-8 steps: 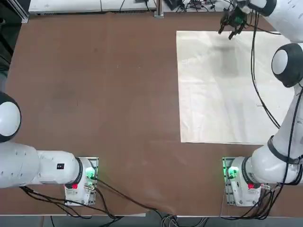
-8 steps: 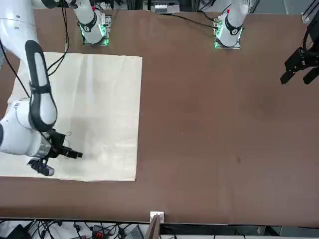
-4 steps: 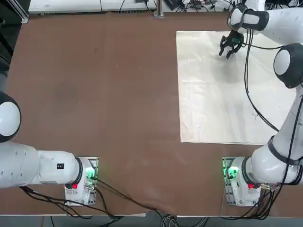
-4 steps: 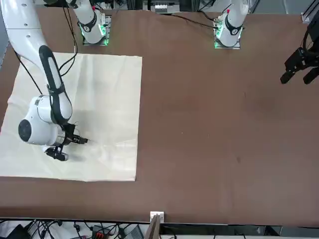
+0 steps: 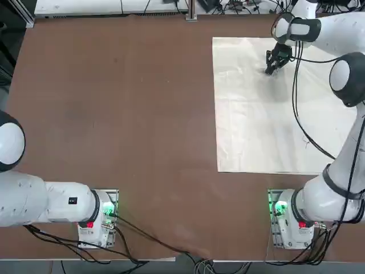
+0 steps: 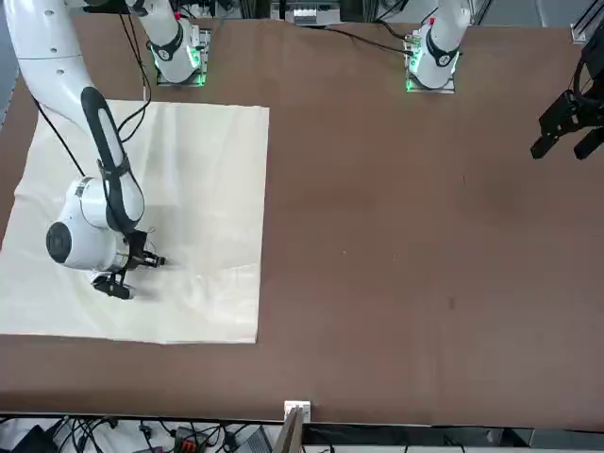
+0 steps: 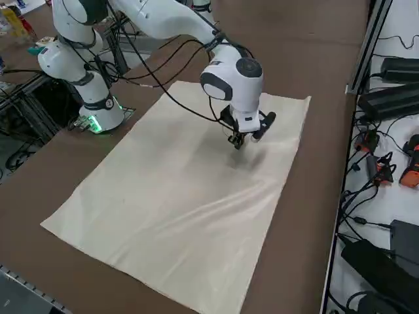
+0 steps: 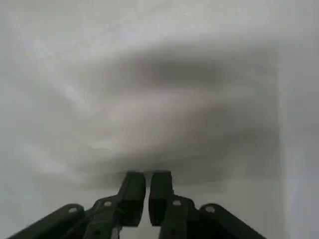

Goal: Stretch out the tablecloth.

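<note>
The tablecloth (image 5: pixel 256 125) is a plain cream sheet lying flat with soft wrinkles on the right half of the brown table, also seen in the front view (image 6: pixel 198 189) and the right side view (image 7: pixel 177 196). My right gripper (image 5: pixel 269 69) points down onto the cloth near its far edge, about midway along it. In the wrist view the two fingers (image 8: pixel 132 186) stand almost together, just above the fabric (image 8: pixel 159 74), which lies flat with their shadows on it. In the front view the hand (image 6: pixel 151 264) sits low over the cloth.
Bare brown table (image 5: pixel 125 114) spreads left of the cloth. The right arm's base (image 5: pixel 288 220) stands just behind the cloth's near edge. Cables and power bricks (image 7: pixel 393 72) lie beyond the table's far edge.
The right gripper came down from above the cloth's far edge to just above the fabric, moving slightly toward the robot, and its fingers closed from wide open to nearly together.
</note>
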Controlling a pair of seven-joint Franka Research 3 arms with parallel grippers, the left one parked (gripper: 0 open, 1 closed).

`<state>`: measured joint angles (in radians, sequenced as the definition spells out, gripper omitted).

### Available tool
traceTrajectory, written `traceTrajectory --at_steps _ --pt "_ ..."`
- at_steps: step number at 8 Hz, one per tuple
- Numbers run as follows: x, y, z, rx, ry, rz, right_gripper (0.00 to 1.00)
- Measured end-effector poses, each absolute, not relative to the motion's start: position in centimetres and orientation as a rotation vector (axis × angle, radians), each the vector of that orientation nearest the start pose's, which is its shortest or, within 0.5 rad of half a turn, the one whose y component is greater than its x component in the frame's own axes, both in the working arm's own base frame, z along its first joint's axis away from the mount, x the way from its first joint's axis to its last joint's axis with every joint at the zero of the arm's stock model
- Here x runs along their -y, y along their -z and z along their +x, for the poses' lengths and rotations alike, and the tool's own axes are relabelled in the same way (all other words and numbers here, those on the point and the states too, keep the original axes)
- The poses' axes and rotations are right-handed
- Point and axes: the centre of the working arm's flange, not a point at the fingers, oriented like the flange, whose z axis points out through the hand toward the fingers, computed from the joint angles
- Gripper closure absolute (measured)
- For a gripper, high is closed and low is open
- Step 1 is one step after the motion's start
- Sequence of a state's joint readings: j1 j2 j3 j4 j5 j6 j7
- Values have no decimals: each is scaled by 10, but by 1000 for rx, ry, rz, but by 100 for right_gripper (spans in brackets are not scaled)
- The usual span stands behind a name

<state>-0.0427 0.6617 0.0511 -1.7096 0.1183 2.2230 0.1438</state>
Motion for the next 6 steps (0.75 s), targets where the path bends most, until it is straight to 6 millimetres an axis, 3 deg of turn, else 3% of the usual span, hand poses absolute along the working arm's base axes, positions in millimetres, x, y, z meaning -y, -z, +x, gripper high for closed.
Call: traceTrajectory --at_steps 6 --pt "-72 -192 656 -296 -203 -3021 86"
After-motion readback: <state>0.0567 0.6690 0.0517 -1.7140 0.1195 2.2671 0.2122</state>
